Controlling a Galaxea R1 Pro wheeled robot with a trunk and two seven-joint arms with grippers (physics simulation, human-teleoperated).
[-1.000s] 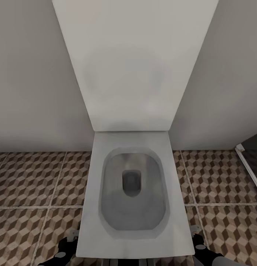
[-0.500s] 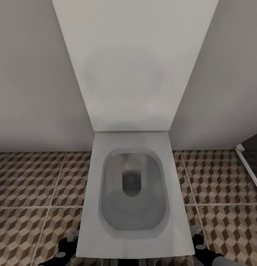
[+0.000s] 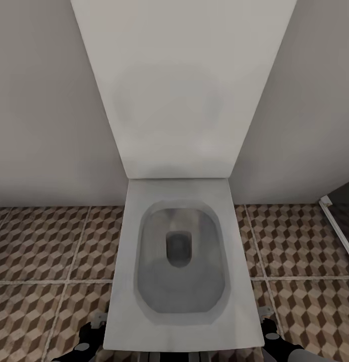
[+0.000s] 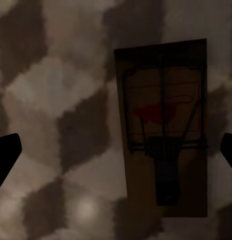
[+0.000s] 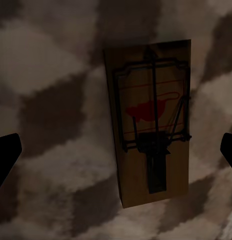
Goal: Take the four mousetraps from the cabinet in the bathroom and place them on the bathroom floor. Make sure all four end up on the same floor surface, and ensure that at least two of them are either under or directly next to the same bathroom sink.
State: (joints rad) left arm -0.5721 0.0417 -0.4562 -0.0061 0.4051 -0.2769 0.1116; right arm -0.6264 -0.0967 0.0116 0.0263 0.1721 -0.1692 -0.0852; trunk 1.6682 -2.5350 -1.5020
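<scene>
Bathroom floor [image 3: 38,246], square tiles with a brown, beige and cream cube print and pale grout, runs up to a plain grey wall [image 3: 43,100]. Nearest in the head view, both arms sit low at the frame edge, either side of the toilet front: left gripper [image 3: 91,327] and right gripper [image 3: 267,322], dark bodies with pale tips, partly cut off by the bowl.

Left wrist view: fingers [image 4: 6,155] spread wide, dark tips at both frame edges, nothing between them. A mousetrap [image 4: 163,130] lies flat on the cube-print tile below, apart from the fingers; tan wooden board, dark wire bar and spring, red mark in the middle. In shadow.

Right wrist view: fingers [image 5: 6,157] likewise wide apart and empty. A second mousetrap [image 5: 151,122] lies flat on the tile, same tan board, dark wire, red mark, slightly tilted. Red mark is a blurred shape, no readable writing on either trap.

Farther off, white toilet [image 3: 177,271] with open bowl, lid [image 3: 179,85] raised against the wall. Dark shower base edge [image 3: 340,226] at far right.
</scene>
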